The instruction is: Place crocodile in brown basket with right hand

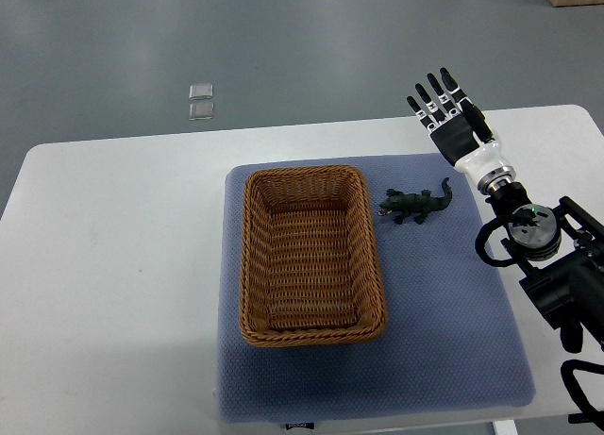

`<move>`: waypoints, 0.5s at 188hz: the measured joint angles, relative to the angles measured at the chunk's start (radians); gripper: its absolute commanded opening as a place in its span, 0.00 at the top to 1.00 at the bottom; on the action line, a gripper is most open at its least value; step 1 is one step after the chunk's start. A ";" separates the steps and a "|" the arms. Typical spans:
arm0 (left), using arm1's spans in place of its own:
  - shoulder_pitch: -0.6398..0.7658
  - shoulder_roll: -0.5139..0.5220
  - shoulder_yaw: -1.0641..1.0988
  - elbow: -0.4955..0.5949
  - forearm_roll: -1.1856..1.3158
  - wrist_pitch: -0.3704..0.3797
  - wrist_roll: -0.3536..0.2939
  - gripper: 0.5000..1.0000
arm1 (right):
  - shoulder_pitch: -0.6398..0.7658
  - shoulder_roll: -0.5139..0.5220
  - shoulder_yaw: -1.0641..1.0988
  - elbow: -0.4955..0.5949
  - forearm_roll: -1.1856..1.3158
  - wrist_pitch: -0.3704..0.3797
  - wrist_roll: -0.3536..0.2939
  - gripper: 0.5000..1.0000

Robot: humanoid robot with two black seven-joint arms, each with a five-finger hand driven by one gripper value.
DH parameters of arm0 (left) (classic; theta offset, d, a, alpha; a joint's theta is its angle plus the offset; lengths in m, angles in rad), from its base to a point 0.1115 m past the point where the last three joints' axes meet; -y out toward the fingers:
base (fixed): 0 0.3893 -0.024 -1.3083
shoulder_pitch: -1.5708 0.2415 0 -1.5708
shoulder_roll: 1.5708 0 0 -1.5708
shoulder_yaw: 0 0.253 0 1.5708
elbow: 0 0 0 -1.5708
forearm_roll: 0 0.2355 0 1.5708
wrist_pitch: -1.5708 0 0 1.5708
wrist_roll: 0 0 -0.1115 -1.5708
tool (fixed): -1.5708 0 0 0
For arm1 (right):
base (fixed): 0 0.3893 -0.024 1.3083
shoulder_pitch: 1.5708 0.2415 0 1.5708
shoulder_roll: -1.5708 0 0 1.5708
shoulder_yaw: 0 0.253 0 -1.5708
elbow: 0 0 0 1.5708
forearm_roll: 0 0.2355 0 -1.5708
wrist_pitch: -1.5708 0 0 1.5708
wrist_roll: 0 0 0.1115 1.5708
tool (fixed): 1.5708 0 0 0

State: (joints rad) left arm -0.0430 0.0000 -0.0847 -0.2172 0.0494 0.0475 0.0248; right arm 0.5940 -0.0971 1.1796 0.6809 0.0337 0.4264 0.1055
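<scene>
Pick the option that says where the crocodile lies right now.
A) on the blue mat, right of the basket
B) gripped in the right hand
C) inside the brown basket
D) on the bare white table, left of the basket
A: the crocodile lies on the blue mat just right of the brown basket, apart from the open right hand.

At centre frame, the basket (307,175) is golden brown with a tight woven pattern. Right of it, the crocodile (416,206) is dark green, nearly black. The mat (453,322) beneath is slate blue with a fine dimpled weave, and the table (113,265) is white. At upper right, the right hand (453,124) is black with a white wrist.
</scene>
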 measured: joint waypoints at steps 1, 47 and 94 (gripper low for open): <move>0.000 0.000 0.000 0.000 0.000 0.000 0.000 0.00 | 0.000 0.000 0.000 0.000 0.000 0.000 0.000 0.14; 0.000 0.000 -0.010 -0.001 -0.004 0.000 0.001 0.00 | 0.001 -0.003 0.000 0.000 0.000 -0.001 0.000 0.14; 0.000 0.000 -0.016 0.003 -0.008 0.002 0.002 0.00 | 0.000 -0.003 -0.004 0.000 0.000 0.002 -0.001 0.14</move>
State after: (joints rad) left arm -0.0430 0.0000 -0.1004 -0.2138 0.0415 0.0490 0.0266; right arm 0.5939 -0.0999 1.1752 0.6809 0.0337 0.4288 0.1045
